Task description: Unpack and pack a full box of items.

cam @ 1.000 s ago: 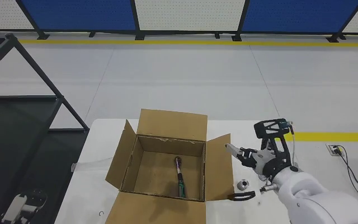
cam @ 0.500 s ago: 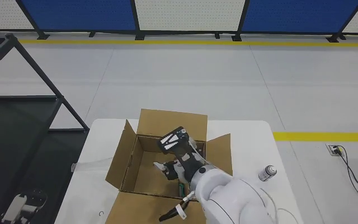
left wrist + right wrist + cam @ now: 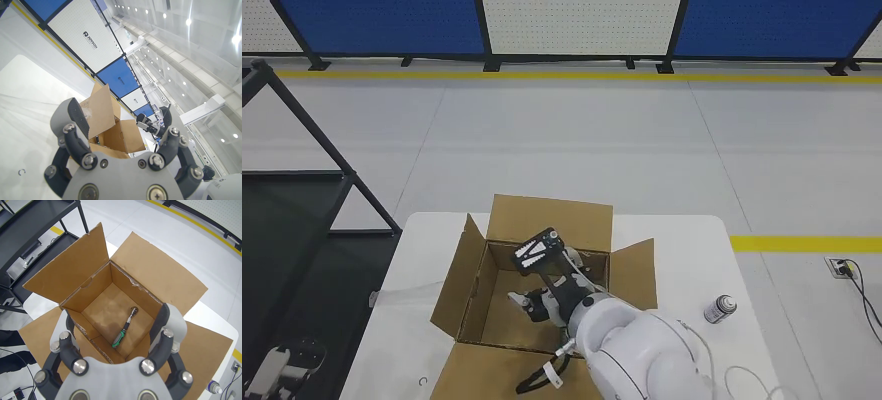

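1. Centrally placed: cardboard box [image 3: 550, 220], standing on the tabletop with all four flaps folded outward and its top fully open. The inner walls are bare and a torn edge shows along one rim.
2. Ratchet wrench [image 3: 124, 326], with a green-and-black handle, a short metal shaft and a round metal head. It lies flat on the box floor, nearer one side wall than the middle, and nothing touches it.
3. Right gripper [image 3: 116, 311], poised above the open box and pointed down into it. Its fingers are spread wide with nothing between them, and they sit above the rim, well clear of the wrench.
4. Spray can [image 3: 720, 308], grey-bodied, standing on the tabletop to the right of the box, apart from the right flap and near the tabletop's right edge.
5. Tabletop [image 3: 687, 250], white with rounded corners, carrying the box and the can.
6. Left gripper [image 3: 119, 106], low beside the tabletop and well apart from the box, which lies beyond it. Its fingers are spread wide and it holds nothing.
7. Black metal rack [image 3: 302, 230], standing on the floor to the left of the tabletop.
8. Blue and white partition panels [image 3: 582, 25], lining the far side of the floor, with a yellow line [image 3: 572, 75] running along their base.
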